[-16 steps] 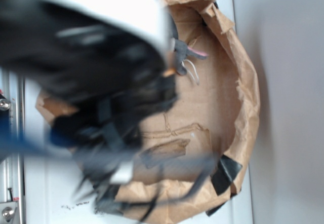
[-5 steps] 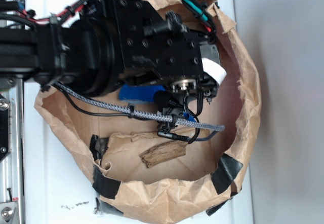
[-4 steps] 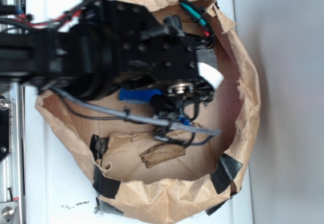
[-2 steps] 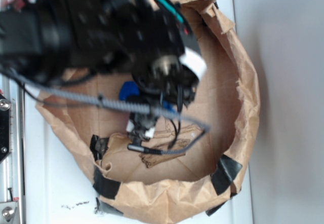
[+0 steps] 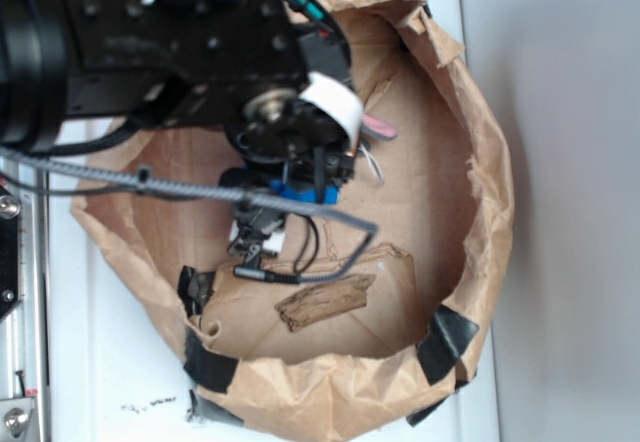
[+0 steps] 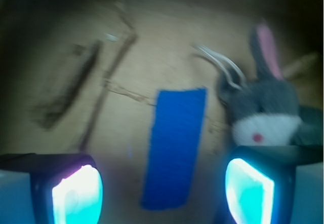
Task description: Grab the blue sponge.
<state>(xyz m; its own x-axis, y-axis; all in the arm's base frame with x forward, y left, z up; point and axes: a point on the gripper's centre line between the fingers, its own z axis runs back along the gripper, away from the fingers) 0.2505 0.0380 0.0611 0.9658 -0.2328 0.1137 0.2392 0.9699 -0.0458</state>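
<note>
In the wrist view the blue sponge (image 6: pixel 174 148) lies flat on brown paper, lengthwise between my fingers and a little below them. My gripper (image 6: pixel 164 193) is open, its glowing pads (image 6: pixel 78 196) wide apart on either side of the sponge and touching nothing. From the exterior view only a sliver of the blue sponge (image 5: pixel 303 193) shows under the black wrist (image 5: pixel 200 52), which hides the fingers.
A grey plush bunny (image 6: pixel 266 110) with a pink ear lies just right of the sponge, close to my right finger. A brown wood piece (image 5: pixel 325 302) lies nearer the front. Everything sits inside a crumpled paper bag with a raised rim (image 5: pixel 492 192).
The arm has swung up and to the left in the exterior view. The wood piece is uncovered again, and the sponge sits mostly under the wrist.
</note>
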